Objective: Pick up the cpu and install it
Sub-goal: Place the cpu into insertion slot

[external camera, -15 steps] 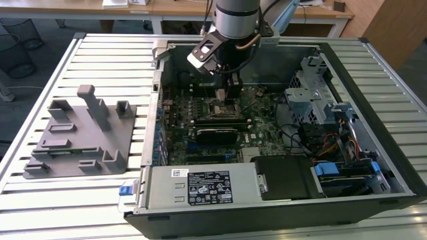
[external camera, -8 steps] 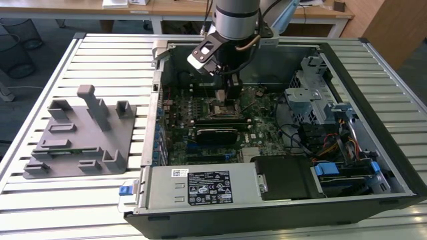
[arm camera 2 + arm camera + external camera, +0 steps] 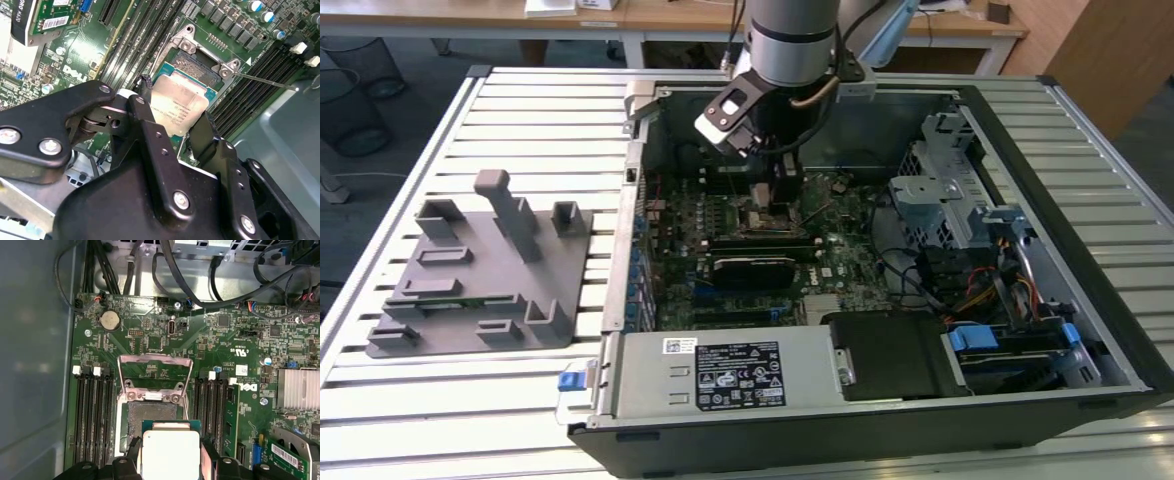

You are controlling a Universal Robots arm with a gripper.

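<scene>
exterior view, l to r: grey fixture plate (image 3: 474, 280) on slatted table (image 3: 400, 390), then open pc case (image 3: 881, 430) w/ gripper (image 3: 774, 195) low over the mobo (image 3: 841, 270), drive cage (image 3: 947, 190) at right. second wrist view: jaws clamp the cpu (image 3: 177, 107) by its edges. first wrist view: cpu partly over socket (image 3: 152, 415), frame (image 3: 155, 358) flipped up, ram slots (image 3: 92, 410) either side.

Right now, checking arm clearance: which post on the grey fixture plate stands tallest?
The broad-headed post near the fixture plate's far middle; every other upright ends well below its top.
</scene>
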